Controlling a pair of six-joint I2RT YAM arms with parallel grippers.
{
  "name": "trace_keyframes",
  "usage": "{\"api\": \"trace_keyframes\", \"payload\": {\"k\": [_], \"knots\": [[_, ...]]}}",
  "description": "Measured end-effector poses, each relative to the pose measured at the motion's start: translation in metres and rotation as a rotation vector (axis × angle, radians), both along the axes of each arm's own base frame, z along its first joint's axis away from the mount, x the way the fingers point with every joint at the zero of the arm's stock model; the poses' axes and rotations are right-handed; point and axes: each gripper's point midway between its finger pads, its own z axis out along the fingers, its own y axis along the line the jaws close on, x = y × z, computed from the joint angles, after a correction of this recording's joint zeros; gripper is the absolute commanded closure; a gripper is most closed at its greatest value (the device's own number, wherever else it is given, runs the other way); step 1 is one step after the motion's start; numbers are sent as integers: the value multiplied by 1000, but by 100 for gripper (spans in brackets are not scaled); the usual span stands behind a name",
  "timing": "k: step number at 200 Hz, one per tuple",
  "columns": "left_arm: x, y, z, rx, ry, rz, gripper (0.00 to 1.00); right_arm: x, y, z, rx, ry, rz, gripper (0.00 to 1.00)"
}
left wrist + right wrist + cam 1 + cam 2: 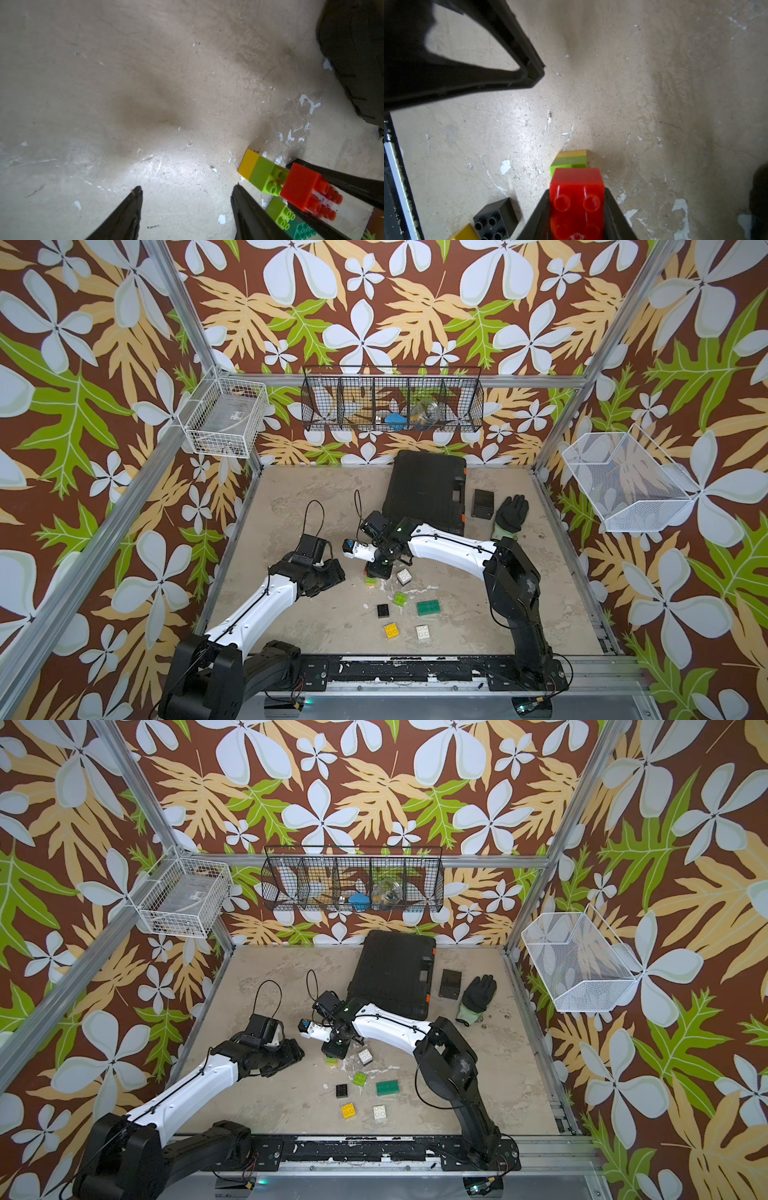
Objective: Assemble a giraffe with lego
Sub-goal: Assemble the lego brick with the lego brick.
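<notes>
We cannot read any words or numbers here. The little label (237, 416) in the white wire basket (216, 448) is too blurry.

Walls (374, 323) on three sides papered brown with big white blossoms, tan fronds and green leaves; bare aluminium posts (183, 323) run up at the back corners. Hung up: white wire basket (224, 418) on the left, long black mesh basket (324, 406) split into compartments on the back wall with a blue item (395, 419) and something clear and crumpled inside, white mesh basket (623, 485) on the right. Bench (299, 497) beige, scuffed, flecked with white chips, a glare patch (158, 166) showing in the left wrist view; towards the back wall a flat black case (428, 485), just beside it a small black box (482, 503) and a dark glove (512, 514).
</notes>
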Motion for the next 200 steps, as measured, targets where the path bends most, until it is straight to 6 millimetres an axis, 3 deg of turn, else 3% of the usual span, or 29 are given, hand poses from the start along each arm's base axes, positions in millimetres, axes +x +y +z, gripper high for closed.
{"api": "trace_keyframes", "payload": {"k": [200], "knots": [[3,7,-6,27,5,25,31,-13,-1,-6,3,39,19,77]]}}
